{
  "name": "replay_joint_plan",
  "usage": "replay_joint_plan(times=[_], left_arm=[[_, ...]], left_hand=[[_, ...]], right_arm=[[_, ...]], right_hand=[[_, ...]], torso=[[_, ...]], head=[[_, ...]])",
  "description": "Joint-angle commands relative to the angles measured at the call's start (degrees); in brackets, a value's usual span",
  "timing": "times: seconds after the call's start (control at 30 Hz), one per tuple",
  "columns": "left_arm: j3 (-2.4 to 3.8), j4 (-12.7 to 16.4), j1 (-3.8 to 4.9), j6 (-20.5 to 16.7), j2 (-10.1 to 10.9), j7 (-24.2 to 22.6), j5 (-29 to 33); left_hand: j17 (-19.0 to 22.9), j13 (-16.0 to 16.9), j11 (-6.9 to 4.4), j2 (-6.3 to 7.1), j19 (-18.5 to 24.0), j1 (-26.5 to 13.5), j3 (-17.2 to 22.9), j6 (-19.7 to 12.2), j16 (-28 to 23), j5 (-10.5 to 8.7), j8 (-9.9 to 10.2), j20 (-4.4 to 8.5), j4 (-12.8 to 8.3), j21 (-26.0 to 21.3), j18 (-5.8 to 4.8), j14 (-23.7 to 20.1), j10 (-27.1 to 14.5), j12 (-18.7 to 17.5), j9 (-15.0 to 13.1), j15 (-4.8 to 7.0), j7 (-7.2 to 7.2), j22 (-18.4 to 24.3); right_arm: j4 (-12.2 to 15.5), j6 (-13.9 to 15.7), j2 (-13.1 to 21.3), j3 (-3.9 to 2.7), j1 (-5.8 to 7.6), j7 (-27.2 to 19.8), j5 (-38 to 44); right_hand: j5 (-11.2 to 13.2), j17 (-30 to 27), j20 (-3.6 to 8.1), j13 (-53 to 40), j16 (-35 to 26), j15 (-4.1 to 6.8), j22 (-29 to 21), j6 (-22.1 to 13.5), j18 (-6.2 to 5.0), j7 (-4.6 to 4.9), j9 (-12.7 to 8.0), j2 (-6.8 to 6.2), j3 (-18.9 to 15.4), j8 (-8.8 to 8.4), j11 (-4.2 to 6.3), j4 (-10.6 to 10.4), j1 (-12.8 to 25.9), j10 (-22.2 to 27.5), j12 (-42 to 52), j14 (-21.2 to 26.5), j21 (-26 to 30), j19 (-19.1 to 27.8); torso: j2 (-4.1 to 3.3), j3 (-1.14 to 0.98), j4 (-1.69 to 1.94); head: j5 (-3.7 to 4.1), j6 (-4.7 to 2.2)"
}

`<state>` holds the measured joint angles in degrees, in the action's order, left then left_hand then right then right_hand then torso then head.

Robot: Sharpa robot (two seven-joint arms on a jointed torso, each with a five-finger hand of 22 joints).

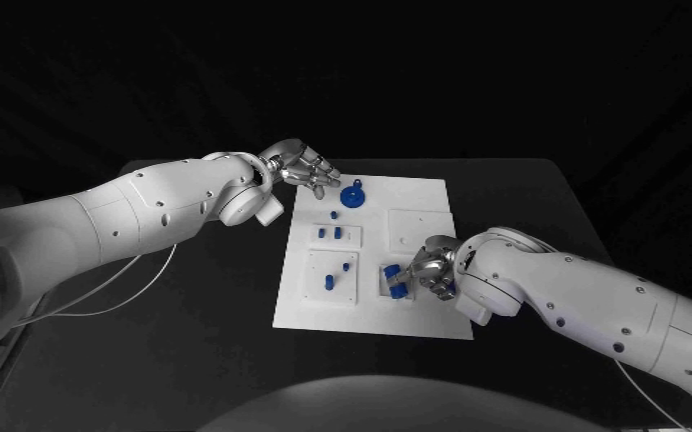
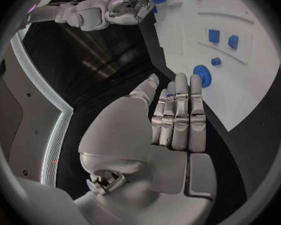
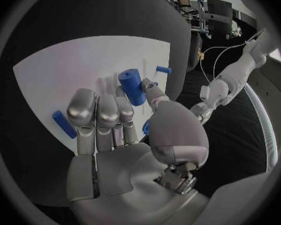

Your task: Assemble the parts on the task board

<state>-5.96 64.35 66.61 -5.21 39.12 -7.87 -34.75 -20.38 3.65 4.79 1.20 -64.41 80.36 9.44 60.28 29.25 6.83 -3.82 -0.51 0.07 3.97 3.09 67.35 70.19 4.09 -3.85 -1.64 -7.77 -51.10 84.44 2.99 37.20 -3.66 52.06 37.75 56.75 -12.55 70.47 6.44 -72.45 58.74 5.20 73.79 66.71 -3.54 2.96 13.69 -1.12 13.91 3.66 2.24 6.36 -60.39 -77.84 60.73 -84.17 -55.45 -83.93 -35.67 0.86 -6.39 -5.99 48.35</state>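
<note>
Head view: we see the board (image 1: 418, 252) mid-table, our left hand (image 1: 306, 169) empty with fingers straight at its far corner by the gear (image 1: 353, 196), our right hand (image 1: 433, 267) pinching a peg (image 3: 132, 86); a loose pinch could tilt or drop it

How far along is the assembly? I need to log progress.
Early, it seems. Two small blocks and a gear sit on the board, whether finally placed is unclear. In hand: the right hand holds a blue cylinder over the board's near part. The left hand, flat and holding nothing, hovers by the gear. Left: loose pegs lie unassembled.
</note>
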Motion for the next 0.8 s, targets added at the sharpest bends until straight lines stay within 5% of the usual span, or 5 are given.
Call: replay_joint_plan(times=[0.03, 0.37, 0.8], left_arm=[[0.03, 0.11, -0.01, 1.06, -0.18, -0.26, -0.17], [0.03, 0.05, -0.02, 1.38, -0.21, -0.21, -0.19], [0.02, 0.02, -0.02, 1.61, -0.17, -0.13, -0.21]], left_hand=[[0.05, -0.05, -0.02, -0.09, -0.24, -0.22, 0.04, -0.37, -0.14, 0.09, 0.17, 0.01, 0.45, 0.03, -0.21, 0.12, -0.15, -0.21, -0.04, -0.07, 0.19, 0.06], [0.05, -0.04, 0.01, -0.13, -0.24, -0.25, 0.14, -0.31, -0.15, 0.17, 0.13, 0.00, 0.50, 0.05, -0.22, 0.09, -0.24, -0.21, -0.06, -0.09, 0.20, 0.40], [0.05, -0.04, 0.03, -0.23, -0.25, -0.38, 0.14, -0.35, -0.16, 0.18, 0.14, -0.02, 0.63, 0.05, -0.23, 0.06, -0.28, -0.21, -0.06, -0.11, 0.19, 0.49]], right_arm=[[-0.95, -1.23, -0.74, 0.12, -0.03, -0.10, 1.24], [-2.83, -0.82, -2.37, 0.29, -0.29, -0.88, 2.23], [-3.89, -2.00, -3.35, 0.42, -0.39, -1.17, 2.26]], right_hand=[[0.85, -0.09, 0.49, 0.13, -0.31, 0.40, -0.05, 0.77, -0.75, -0.48, 0.22, -0.70, -0.14, -0.03, 0.13, -1.24, 1.85, -0.25, -0.34, -0.05, 0.26, -3.09], [5.34, -0.25, 0.46, 0.50, -0.57, 0.37, 0.00, 0.82, -0.77, -0.40, 0.51, -1.08, 0.25, -0.03, 0.08, -4.47, 3.88, -0.28, -0.52, -0.07, 0.34, -3.08], [8.38, -0.33, 0.45, 0.72, -0.73, 0.35, 0.09, 0.94, -0.78, -0.38, 0.90, -1.94, 1.04, -0.02, 0.05, -6.59, 5.46, -0.25, -0.53, -0.05, 0.36, -3.06]], torso=[[-0.02, -0.04, -0.03], [0.00, -0.02, -0.02], [0.01, -0.01, -0.06]], head=[[-0.01, 0.10], [-0.14, 0.33], [-0.31, 0.36]])
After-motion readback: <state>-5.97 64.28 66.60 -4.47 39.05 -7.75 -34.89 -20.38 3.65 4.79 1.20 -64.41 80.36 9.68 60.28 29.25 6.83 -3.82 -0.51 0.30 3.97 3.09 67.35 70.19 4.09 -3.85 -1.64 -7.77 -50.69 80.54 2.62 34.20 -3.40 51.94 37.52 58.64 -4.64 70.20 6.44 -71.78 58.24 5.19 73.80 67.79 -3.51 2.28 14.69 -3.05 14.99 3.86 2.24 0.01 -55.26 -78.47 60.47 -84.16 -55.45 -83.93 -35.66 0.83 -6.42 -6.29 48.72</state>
